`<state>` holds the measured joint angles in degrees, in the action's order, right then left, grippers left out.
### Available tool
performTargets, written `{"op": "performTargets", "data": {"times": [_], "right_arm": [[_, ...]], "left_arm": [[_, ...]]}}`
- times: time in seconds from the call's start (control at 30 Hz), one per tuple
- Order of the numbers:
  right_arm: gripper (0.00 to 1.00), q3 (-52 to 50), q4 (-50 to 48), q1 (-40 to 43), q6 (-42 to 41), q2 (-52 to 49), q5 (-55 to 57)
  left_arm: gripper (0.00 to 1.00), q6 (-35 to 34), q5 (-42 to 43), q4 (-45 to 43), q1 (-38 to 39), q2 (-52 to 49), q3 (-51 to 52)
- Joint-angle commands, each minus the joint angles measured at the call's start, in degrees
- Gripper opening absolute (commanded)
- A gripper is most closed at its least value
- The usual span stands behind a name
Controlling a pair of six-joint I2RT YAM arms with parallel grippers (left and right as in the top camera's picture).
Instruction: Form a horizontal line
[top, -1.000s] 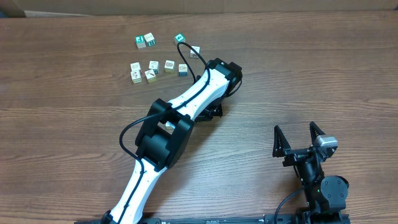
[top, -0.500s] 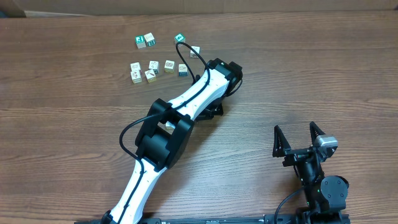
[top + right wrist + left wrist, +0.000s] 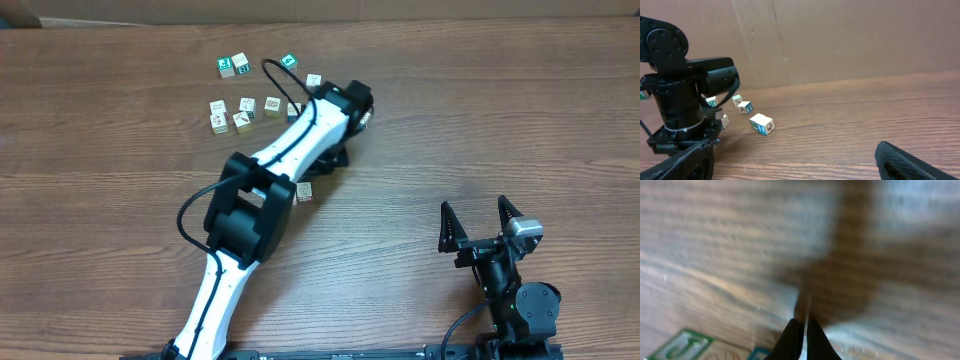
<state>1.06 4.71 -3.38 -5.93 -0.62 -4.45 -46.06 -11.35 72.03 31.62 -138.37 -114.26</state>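
From overhead, the left arm point(image 3: 300, 150) covered its own gripper completely. Its wrist overlapped the end cube point(image 3: 293, 110) of the row of pale cubes point(image 3: 247, 104), whose printed pictures were too small to read. The left wrist view was smeared with blur. Only the pressed-together tips of the left gripper point(image 3: 804, 330) showed, and a green-edged cube point(image 3: 682, 345) beside them was cut by the bottom edge. In the right wrist view, the arm half hid a small cube point(image 3: 723, 121) behind it.

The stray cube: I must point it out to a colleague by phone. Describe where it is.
Follow the white left arm across the table. The stray cube lies right of its black elbow, seen from overhead. It sits alone; the other cubes cluster near the arm's tip.
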Motion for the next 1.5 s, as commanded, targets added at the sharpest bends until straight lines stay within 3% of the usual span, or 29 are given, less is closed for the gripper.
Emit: {"op": "performTargets", "data": {"times": [0.0, 0.8, 1.47], "right_arm": [[1.0, -0.59, -0.26, 0.28, 0.22, 0.46, 0.33], [1.0, -0.59, -0.26, 0.28, 0.22, 0.46, 0.33], [1.0, -0.59, -0.26, 0.28, 0.24, 0.46, 0.33]], "left_arm": [[0.04, 3.37, 1.84, -2.12, -1.36, -1.03, 0.7], [0.04, 8.85, 4.72, 3.1, -2.01, -1.03, 0.7], [0.04, 8.83, 5.4, 5.77, -1.97, -1.03, 0.76]]}}
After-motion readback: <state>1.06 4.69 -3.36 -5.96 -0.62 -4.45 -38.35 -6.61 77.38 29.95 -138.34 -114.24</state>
